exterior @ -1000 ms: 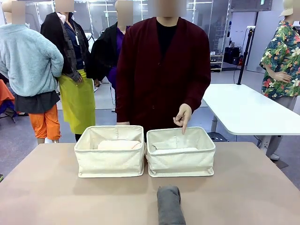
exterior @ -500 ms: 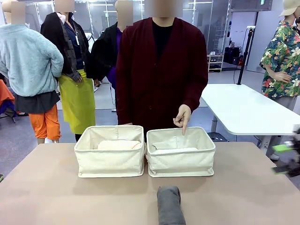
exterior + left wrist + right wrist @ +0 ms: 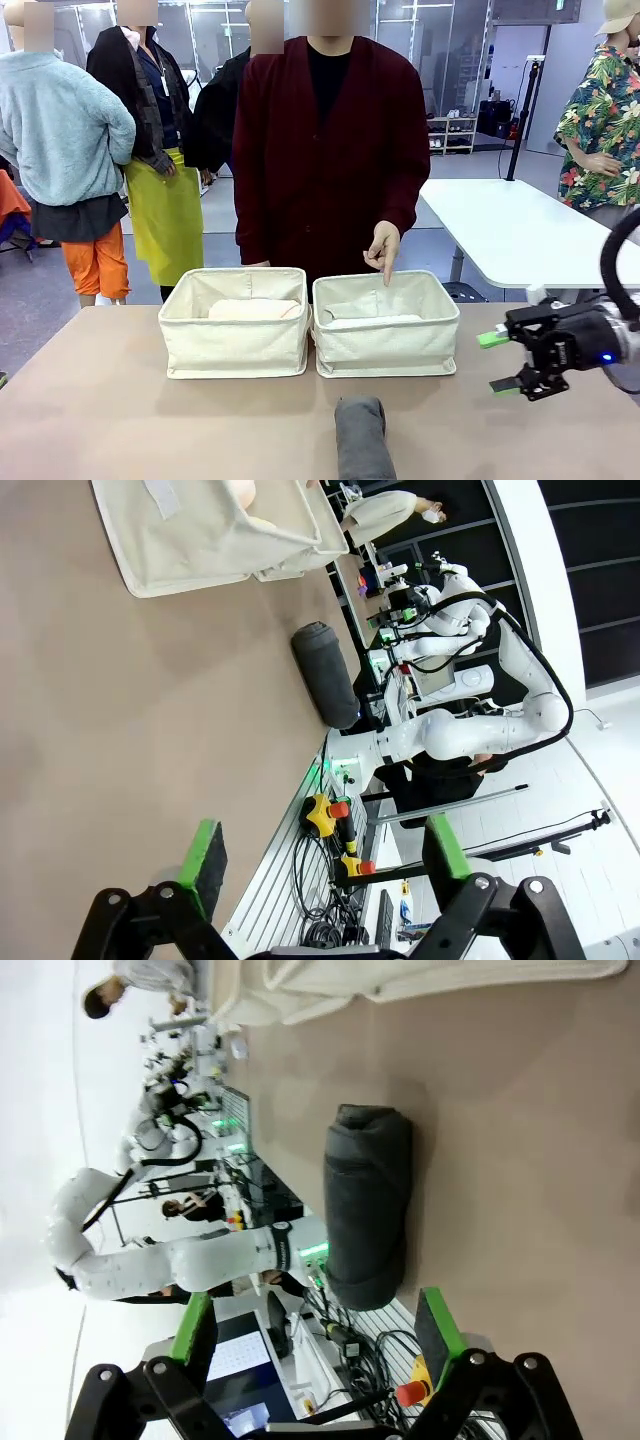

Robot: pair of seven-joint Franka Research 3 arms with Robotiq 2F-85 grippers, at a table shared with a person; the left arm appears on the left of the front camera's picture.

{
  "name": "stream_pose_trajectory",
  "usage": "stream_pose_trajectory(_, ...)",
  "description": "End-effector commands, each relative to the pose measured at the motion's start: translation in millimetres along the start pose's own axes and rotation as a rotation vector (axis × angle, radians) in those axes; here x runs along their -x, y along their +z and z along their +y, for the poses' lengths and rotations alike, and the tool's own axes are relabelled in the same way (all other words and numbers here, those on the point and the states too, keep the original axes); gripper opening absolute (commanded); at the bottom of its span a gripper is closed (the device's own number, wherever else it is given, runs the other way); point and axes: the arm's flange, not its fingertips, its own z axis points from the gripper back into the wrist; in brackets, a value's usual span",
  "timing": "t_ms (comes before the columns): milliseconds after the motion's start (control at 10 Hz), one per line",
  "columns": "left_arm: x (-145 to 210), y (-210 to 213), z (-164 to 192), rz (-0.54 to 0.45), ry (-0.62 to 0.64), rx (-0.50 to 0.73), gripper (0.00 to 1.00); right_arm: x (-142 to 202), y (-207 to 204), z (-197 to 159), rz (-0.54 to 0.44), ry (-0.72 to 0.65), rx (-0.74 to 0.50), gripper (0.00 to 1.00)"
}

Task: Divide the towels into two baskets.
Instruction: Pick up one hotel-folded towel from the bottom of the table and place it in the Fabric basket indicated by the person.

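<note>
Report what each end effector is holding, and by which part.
Nothing. Both the left end effector and right end effector are open; the dark grey towel lies untouched.

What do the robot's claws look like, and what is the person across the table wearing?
The right gripper is black and blocky, with two fingers tipped by bright green pads, a small blue light and a thick black cable looping off it. The left gripper has the same black fingers and green pads. The person wears a dark red buttoned cardigan with long sleeves over a black top.
</note>
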Motion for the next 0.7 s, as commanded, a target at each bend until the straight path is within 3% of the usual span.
stream_pose_trajectory(0,3.0,0.4,-0.6,-0.006,-0.002,0.003,1.00,30.0,-48.4,6.8,0.001,-0.011,0.109,1.00)
stream_pose_trajectory(600,3.0,0.4,-0.6,-0.006,-0.002,0.003,1.00,64.2,-131.2,24.9,0.015,0.059,0.347,1.00)
